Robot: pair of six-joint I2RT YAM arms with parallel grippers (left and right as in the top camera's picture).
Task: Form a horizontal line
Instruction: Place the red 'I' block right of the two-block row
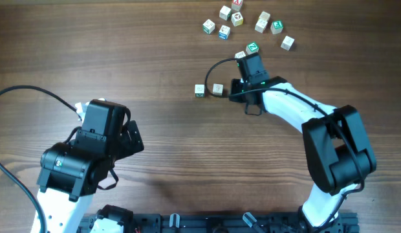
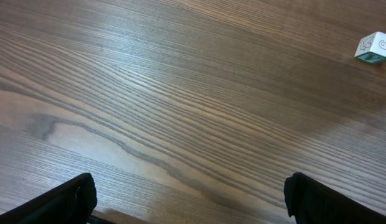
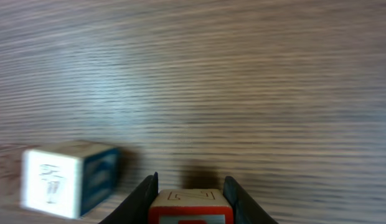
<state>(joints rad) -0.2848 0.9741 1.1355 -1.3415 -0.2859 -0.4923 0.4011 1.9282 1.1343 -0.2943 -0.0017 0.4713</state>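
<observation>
**Right gripper clamped on a block; left gripper wide open, empty**

Overhead view: The right gripper [image 1: 227,90] sits near the middle of the table [image 1: 123,52], fingers pointing left. The held block [image 1: 217,89] is at its tip. The second block [image 1: 200,90] lies just beside it on the left, level with it. The loose blocks [image 1: 260,26] are grouped close together, toward the far edge. The left gripper [image 1: 137,139] is at the near left, away from all blocks.

Left wrist view: The left gripper [image 2: 193,199] has its fingertips [image 2: 68,199] spread wide with only bare wood between them. A green-edged block [image 2: 375,48] lies far off, upper right.

Right wrist view: The right gripper [image 3: 190,186] presses both sides of the held block [image 3: 190,204]. The second block [image 3: 62,180] stands to its left, apart from it.
</observation>
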